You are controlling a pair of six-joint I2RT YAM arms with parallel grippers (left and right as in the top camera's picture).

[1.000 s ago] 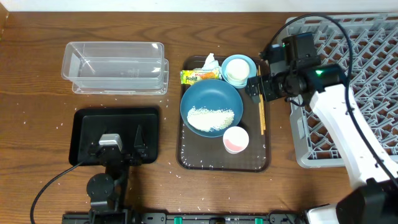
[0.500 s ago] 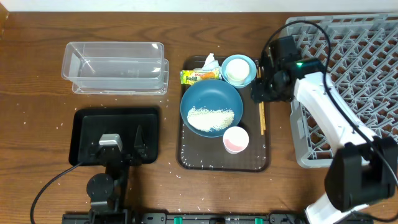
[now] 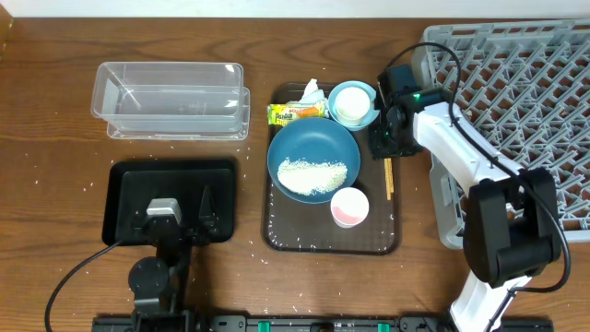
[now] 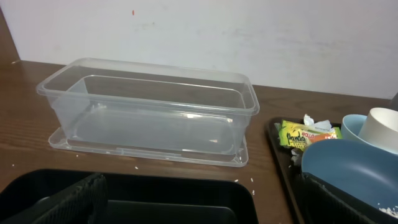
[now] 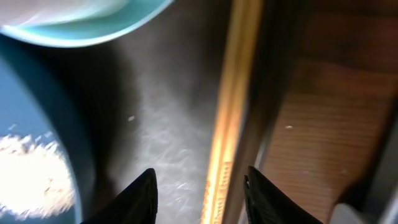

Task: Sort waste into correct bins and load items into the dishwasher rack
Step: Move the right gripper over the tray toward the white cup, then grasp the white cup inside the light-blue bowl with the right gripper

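Observation:
The chopsticks (image 3: pixel 388 175) lie along the right edge of the brown tray (image 3: pixel 286 235). My right gripper (image 3: pixel 385 140) is down over their far end. In the right wrist view its fingers straddle the chopsticks (image 5: pixel 230 112) with a gap on each side; the gripper (image 5: pixel 200 173) is open. The dark-blue bowl (image 3: pixel 313 152) holds rice (image 3: pixel 312 175). Around it are the light-blue bowl (image 3: pixel 353 101), the pink-lined cup (image 3: pixel 349 207), the tissue (image 3: pixel 312 90) and the wrapper (image 3: pixel 295 112). My left gripper (image 3: pixel 175 210) rests open over the black tray (image 3: pixel 124 198).
The clear tub (image 3: pixel 171 100) stands behind the black tray. The grey rack (image 3: pixel 525 111) fills the right side, its left wall close to my right arm. Loose rice grains dot the wood. The left wrist view shows the tub (image 4: pixel 149 112) and the wrapper (image 4: pixel 305 134).
My right gripper has come down onto the tray's right edge and its fingers have narrowed around the chopsticks. The left arm has not moved.

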